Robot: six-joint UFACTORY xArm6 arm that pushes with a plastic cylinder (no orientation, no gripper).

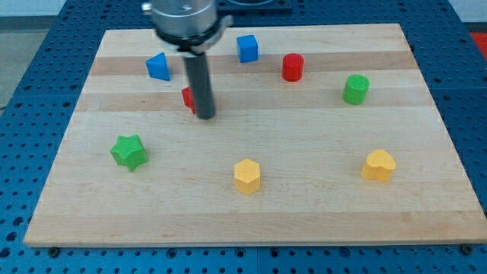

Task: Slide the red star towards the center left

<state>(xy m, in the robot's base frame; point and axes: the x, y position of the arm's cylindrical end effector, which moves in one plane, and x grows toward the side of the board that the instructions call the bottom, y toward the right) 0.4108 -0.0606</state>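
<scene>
The red star (187,97) sits on the wooden board (251,205) in the upper left part, mostly hidden behind my rod; only its left edge shows. My tip (205,116) rests on the board right against the star's lower right side. The rod rises straight up to the arm's end at the view's top.
A blue block (158,67) lies up-left of the star, a blue cube (247,48) at the top centre. A red cylinder (293,67) and green cylinder (355,89) lie to the right. A green star (128,151) sits lower left. Yellow blocks (247,176) (378,165) lie near the bottom.
</scene>
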